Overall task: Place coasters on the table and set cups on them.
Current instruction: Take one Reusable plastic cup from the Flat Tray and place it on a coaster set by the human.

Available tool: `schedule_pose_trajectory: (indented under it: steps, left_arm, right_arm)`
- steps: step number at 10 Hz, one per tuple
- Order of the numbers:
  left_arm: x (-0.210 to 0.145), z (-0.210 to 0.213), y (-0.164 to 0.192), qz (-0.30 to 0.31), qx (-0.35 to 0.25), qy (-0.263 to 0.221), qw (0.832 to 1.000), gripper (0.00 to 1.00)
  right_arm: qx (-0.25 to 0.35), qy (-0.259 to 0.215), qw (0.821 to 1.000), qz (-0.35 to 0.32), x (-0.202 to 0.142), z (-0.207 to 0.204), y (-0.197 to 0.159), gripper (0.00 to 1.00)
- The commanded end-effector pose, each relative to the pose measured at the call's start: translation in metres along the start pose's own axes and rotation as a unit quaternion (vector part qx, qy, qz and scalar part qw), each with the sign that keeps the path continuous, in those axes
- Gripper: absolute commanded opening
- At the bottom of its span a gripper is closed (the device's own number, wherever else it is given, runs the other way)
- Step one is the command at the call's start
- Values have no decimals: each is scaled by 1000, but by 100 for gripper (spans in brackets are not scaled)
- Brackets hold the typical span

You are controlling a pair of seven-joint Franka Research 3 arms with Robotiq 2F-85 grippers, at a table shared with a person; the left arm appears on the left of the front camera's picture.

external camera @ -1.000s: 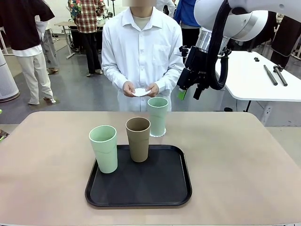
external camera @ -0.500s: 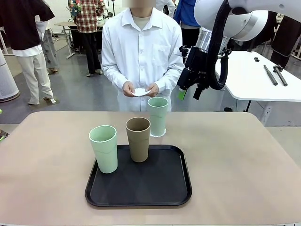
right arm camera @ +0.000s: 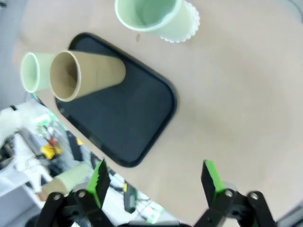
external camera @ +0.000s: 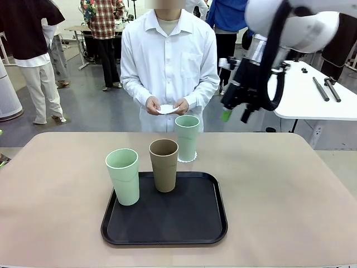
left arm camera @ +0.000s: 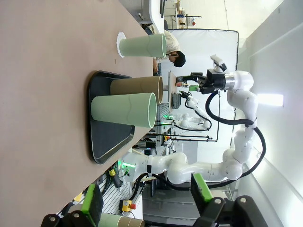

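Three cups: two pale green and one tan, all upright, none tipped.
Near green cup [external camera: 122, 176]: on the left side of the black tray [external camera: 167, 228].
Tan cup [external camera: 164, 164]: on the tray near its far edge, just beside the near green cup but not touching it.
Far green cup [external camera: 187, 137]: off the tray, on the table [external camera: 279, 190] just past the tray's far edge, standing on a coaster.
Coaster under cup [external camera: 193, 159]: white, lying flat on the table, its scalloped edge showing around the cup's base.
Second coaster [external camera: 167, 109]: off the table, held between the person's hands [external camera: 181, 105] at waist height beyond the far edge.
Right gripper [external camera: 235, 115]: high in the air over the far right of the table, well apart from the cups. Its fingers point down and are spread wide, with nothing between them.
Left gripper [left arm camera: 147, 201]: high in the air, looking along the top toward the tray and well apart from it. Its fingers are spread wide and hold nothing.
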State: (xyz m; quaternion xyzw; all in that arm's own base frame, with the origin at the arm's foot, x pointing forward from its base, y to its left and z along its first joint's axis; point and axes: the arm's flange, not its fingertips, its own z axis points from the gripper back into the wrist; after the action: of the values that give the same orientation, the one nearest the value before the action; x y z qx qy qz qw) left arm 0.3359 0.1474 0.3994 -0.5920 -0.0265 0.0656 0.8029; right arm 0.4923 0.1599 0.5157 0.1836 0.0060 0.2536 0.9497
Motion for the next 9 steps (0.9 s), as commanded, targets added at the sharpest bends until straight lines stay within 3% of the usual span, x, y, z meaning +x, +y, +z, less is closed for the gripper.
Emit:
schedule_pose_trajectory:
  steps: [1, 3, 5, 7, 9]
  left_arm:
    - [-1, 1, -2, -2, -7, -3, 1000, 100]
    - [-1, 1, -2, -2, -7, -3, 1000, 100]
    - [-1, 1, -2, -2, -7, -3, 1000, 100]
    - [-1, 1, -2, -2, -7, -3, 1000, 100]
    - [-1, 1, -2, -2, -7, -3, 1000, 100]
  right_arm:
    - [63, -52, 994, -74, -55, 6, -55, 100]
    - [187, -122, 973, -60, -118, 18, -112, 100]
    - [310, -198, 930, -13, -172, 21, -154, 100]
    - [380, -250, 891, -8, -219, 7, -189, 100]
    - [417, -276, 864, -53, -247, -21, -212, 100]
